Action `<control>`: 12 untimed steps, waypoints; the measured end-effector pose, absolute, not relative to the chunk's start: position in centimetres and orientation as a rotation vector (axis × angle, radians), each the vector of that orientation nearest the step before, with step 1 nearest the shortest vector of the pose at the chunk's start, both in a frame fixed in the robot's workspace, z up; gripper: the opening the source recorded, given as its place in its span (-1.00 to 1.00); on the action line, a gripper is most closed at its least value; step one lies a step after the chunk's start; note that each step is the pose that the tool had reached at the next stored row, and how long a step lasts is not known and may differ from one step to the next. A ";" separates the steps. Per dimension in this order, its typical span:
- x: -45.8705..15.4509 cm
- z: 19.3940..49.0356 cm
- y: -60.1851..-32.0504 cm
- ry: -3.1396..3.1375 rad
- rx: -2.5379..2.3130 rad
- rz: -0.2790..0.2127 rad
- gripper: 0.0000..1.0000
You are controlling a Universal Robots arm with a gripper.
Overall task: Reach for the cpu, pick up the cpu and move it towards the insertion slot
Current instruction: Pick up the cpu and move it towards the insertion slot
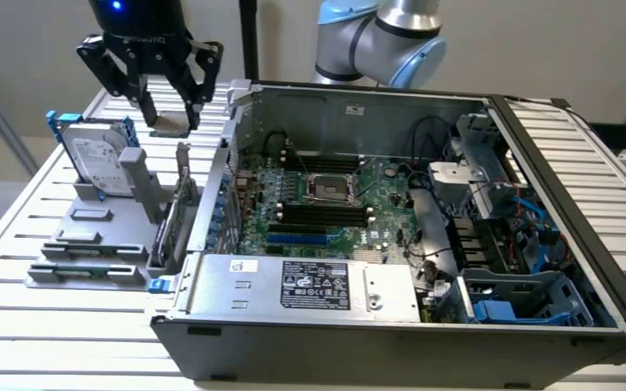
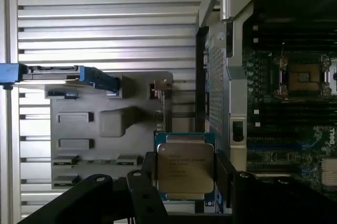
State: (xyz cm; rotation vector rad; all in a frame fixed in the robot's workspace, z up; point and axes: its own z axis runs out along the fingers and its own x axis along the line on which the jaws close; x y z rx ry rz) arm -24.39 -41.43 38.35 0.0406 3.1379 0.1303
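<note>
Above the gray tray (image 1: 85,244), the claw (image 1: 170,120) holds the cpu (image 2: 185,167) between its fingers. The slot (image 1: 331,188) sits well apart, inside the case (image 1: 400,326).

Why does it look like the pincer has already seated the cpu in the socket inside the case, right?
Not seated. The pincer holds the cpu in the air above the grey parts holder, outside the case; the exterior view shows it. The insertion slot on the motherboard has no chip in it.

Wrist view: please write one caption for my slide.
Fingers gripping the cpu above the grey fixture, insertion slot off to one side.
</note>
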 end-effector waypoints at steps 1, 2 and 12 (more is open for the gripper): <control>-23.9 38.4 -41.4 3.138 0.041 0.131 0.08; -23.5 38.4 -41.4 3.138 0.041 0.132 0.08; -18.9 38.4 -41.4 3.138 0.041 0.136 0.08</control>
